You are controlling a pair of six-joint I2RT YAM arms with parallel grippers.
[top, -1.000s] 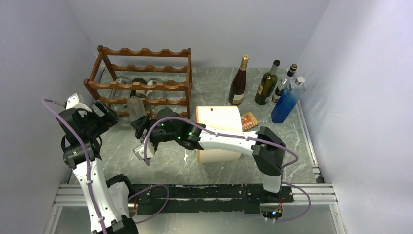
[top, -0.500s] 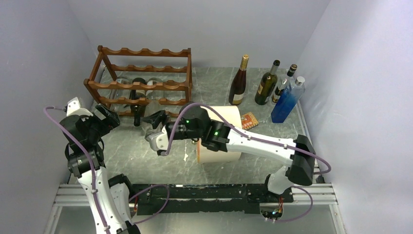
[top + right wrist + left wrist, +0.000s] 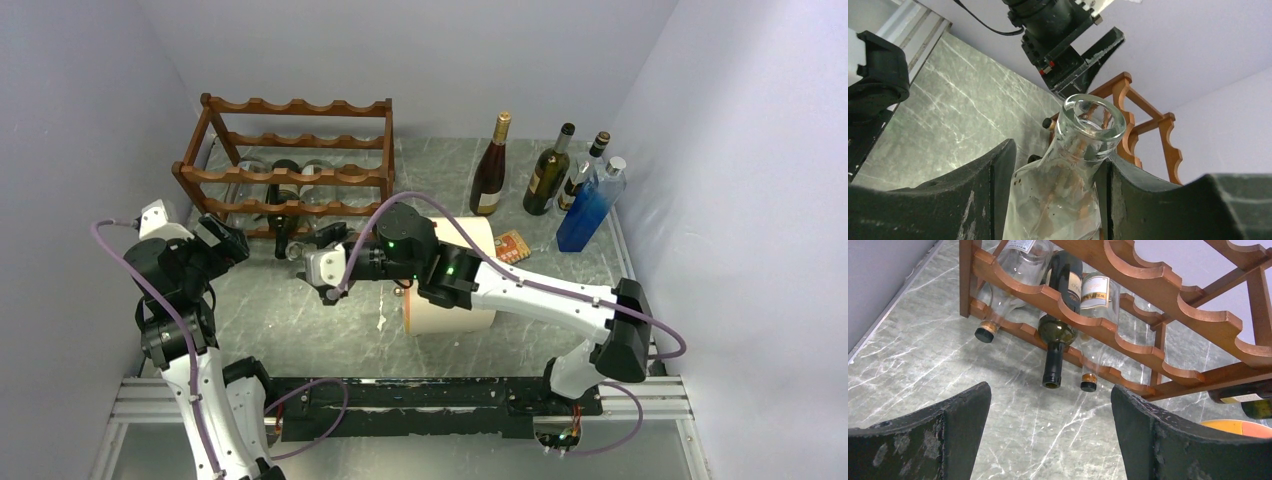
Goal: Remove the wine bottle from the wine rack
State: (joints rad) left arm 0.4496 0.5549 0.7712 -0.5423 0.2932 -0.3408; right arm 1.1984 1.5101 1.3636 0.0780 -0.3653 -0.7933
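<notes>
Carefully now: your right gripper point(image 3: 1055, 162) is clamped on the neck of the clear wine bottle point(image 3: 1083, 145), which is held just in front of the wine rack point(image 3: 290, 175), off its rails as far as the views tell. Tapered glass can slide in that grip if you swing fast, and its hidden body could clip the rack or the cream cylinder point(image 3: 445, 318). Your left gripper point(image 3: 220, 243) waits nearby, jaws apart, empty.
</notes>
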